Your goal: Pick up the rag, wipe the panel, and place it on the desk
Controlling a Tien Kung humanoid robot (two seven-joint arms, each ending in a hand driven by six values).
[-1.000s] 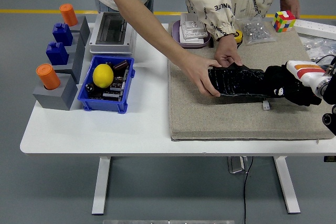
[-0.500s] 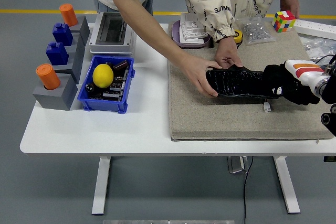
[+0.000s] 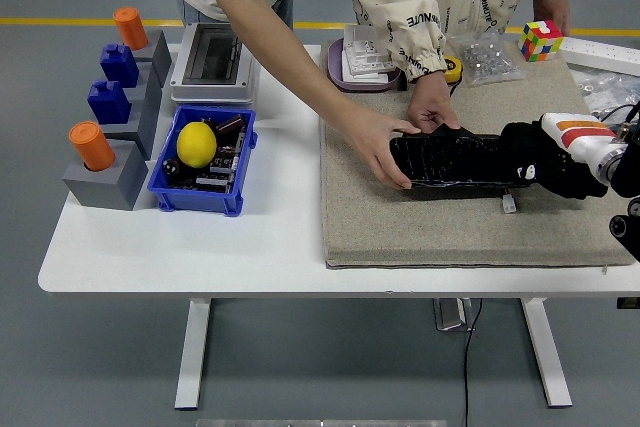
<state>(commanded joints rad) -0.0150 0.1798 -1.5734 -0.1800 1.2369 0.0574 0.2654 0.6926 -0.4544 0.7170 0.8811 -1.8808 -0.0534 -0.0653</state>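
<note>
A long black panel (image 3: 450,159) with a crinkled, shiny surface lies across the beige mat (image 3: 400,217). One person's hand (image 3: 375,142) grips its left end, and a second person's hand (image 3: 432,107) rests on its far left edge. My right hand (image 3: 535,159), black with a white and orange wrist, comes in from the right. It lies on the panel's right end, curled over a dark rag (image 3: 515,147) that hardly stands out from the black fingers and panel. My left arm is out of view.
A blue bin (image 3: 202,162) with a yellow lemon (image 3: 196,143) stands left of the mat. Grey blocks with orange and blue pegs (image 3: 100,147) are at the far left. A grey box (image 3: 212,62), a tray (image 3: 365,57), a parts bag (image 3: 487,57) and a colour cube (image 3: 540,39) line the far edge.
My right hand has slid a little to the left along the panel. The panel's left end and the person's gripping hand have shifted slightly left too.
</note>
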